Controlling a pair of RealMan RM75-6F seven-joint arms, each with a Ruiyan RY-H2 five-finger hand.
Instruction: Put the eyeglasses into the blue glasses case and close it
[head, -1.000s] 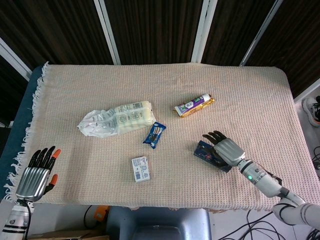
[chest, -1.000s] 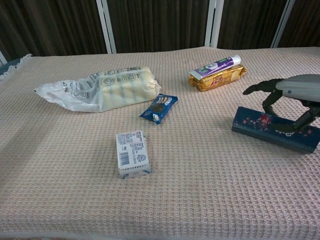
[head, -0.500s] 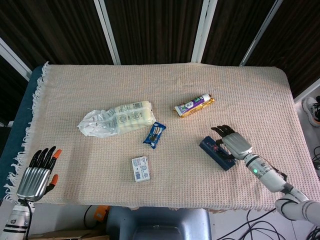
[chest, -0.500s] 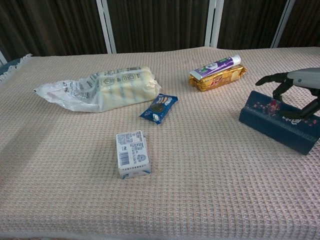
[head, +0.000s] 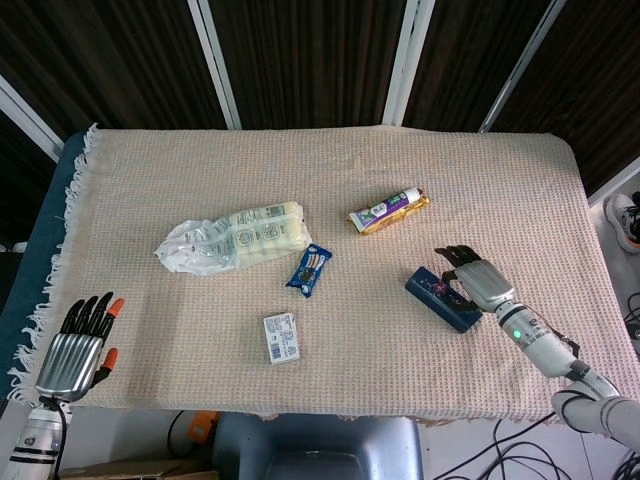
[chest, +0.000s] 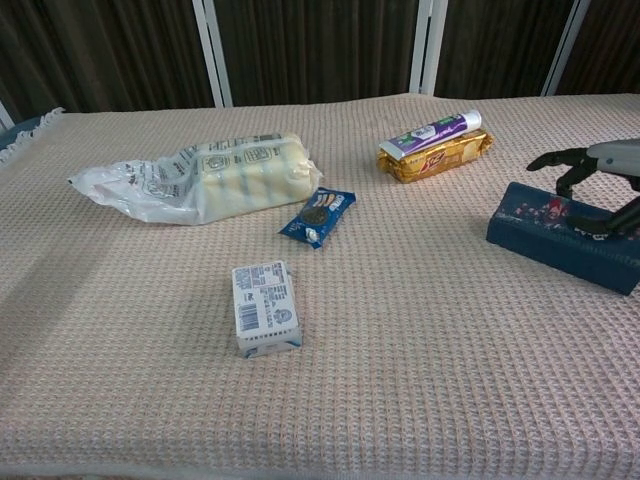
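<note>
1. Since the earlier frames the blue glasses case (head: 441, 297) has slid toward the right edge of the desk (head: 330, 190), and the right hand (head: 478, 278) has gone with it, moving right and slightly farther out.
2. The case now lies shut but tilted on the woven cloth, its far side raised, right of the middle and well apart from the other things.
3. The right hand rests over the case's far end, fingers (chest: 556, 159) curved down onto the lid; they touch it, but whether they truly clasp it I cannot tell, as the chest view cuts the hand off at the frame edge.
4. The left hand (head: 75, 346) hangs off the near left corner of the desk, fingers spread and holding nothing.
5. No eyeglasses show anywhere on the desk; they may already be inside the case, though that is only a guess.
6. The step in hand looks to be pressing the lid closed or settling the case. To do it well, the fingers should press straight down along the lid's middle, not drag sideways, since the case slides easily on the cloth.
7. The bread bag (head: 231, 239), cookie packet (head: 309, 270), small white box (head: 281, 337) and toothpaste tube (head: 389, 211) lie toward the middle.
</note>
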